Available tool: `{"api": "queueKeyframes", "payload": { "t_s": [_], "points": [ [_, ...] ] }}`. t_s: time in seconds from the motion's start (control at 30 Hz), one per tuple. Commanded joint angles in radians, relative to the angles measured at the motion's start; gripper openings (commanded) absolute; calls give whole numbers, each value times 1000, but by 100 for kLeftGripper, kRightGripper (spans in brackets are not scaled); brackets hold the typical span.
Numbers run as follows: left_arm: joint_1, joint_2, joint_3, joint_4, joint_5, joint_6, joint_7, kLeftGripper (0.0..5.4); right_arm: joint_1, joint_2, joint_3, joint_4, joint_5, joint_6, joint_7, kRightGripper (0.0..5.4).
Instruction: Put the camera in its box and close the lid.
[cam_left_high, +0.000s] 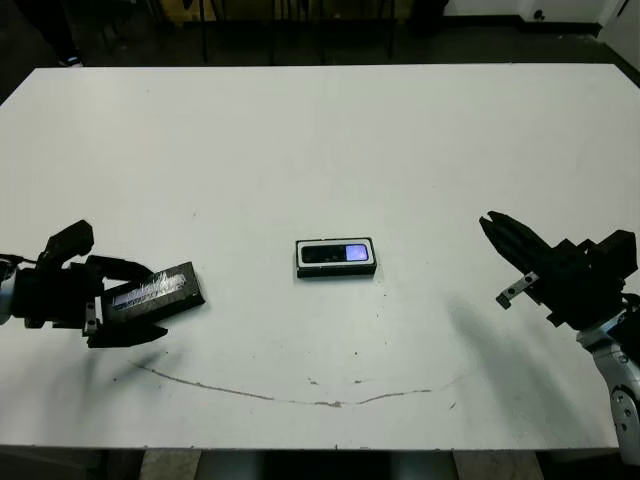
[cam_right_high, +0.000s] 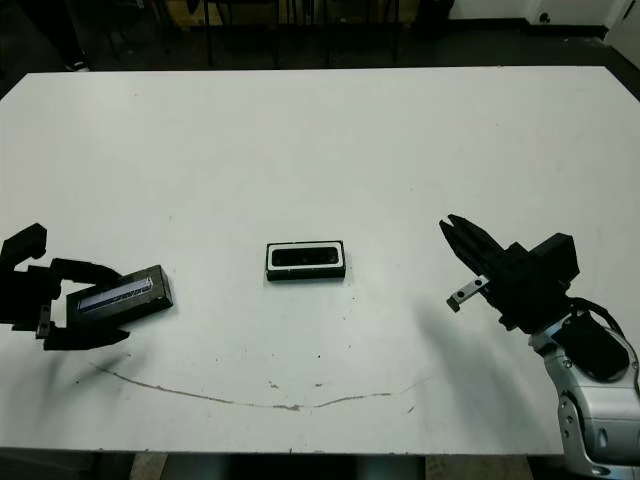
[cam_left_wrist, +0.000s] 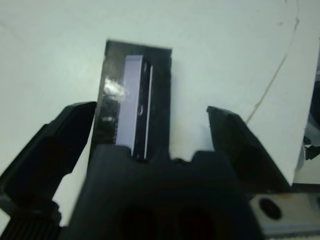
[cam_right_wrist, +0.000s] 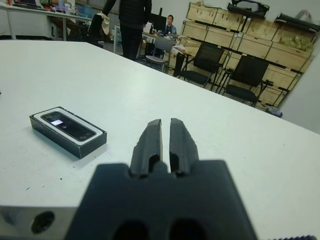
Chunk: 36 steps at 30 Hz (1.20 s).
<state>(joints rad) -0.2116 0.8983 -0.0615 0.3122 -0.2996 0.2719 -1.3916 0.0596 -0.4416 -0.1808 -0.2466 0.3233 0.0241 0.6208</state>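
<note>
1. Now, camera (cam_left_high: 336, 253) sits in its box (cam_left_high: 336, 270), mid surface (cam_left_high: 320, 140); lid (cam_left_high: 152, 292) lies far left.
2. Left gripper (cam_left_high: 140, 302): jaws wide open around lid, no grip seen.
3. Right gripper (cam_left_high: 497, 231): jaws closed, empty, well apart from box.

No readable text, label, brand or number anywhere. Lit screen of the camera (cam_left_high: 336, 254) too small to make out; silvery print on the lid (cam_left_high: 152, 291) possibly only streaks, too blurred to tell.
</note>
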Motion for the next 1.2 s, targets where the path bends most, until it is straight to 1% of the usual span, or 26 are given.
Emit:
{"api": "queueKeyframes", "payload": {
  "t_s": [0.03, 0.13, 0.23, 0.33, 0.47, 0.6, 0.7, 0.83, 0.9, 1.0, 1.1, 1.2],
  "points": [
    [-22, 0, -17, 63, 22, -20, -37, 539, 10, -8, -4, 26, 8, -12, 16, 0],
    [-22, 8, -24, 66, 40, -19, -36, 539, 10, -9, -3, 30, 9, -12, 19, 0],
    [-11, 12, -16, 66, 47, -38, -36, 539, 6, -5, -2, 47, 5, -38, 27, 0],
    [-5, 17, -11, 70, 47, -54, -44, 539, 7, -8, 0, 48, 3, -34, 21, 0],
    [1, 22, 0, 73, 30, -17, -51, 539, 8, -10, 1, 50, -3, -41, 22, 0],
    [20, 33, 7, 57, 43, -31, -39, 539, 11, -14, 4, 37, -3, -26, 19, 0],
    [34, 48, 8, 24, 51, 6, -22, 539, 10, -14, 5, 39, -13, -33, 14, 0],
    [62, 66, 15, -31, 55, 48, 10, 494, 12, -14, 3, 33, -14, -27, 12, 0],
    [87, 71, 32, -65, 56, 46, 34, 458, 10, -11, 1, 38, 2, -24, 20, 0],
    [88, 64, 38, -58, 37, 93, 30, 396, 7, -11, 1, 48, 6, -28, 25, 0],
    [101, 67, 44, -89, 59, 99, 69, 341, 9, -11, 3, 44, 2, -24, 18, 0],
    [107, 50, 65, -88, 37, 102, 80, 286, 9, -9, 3, 44, 6, -29, 22, 0]
  ]
}}
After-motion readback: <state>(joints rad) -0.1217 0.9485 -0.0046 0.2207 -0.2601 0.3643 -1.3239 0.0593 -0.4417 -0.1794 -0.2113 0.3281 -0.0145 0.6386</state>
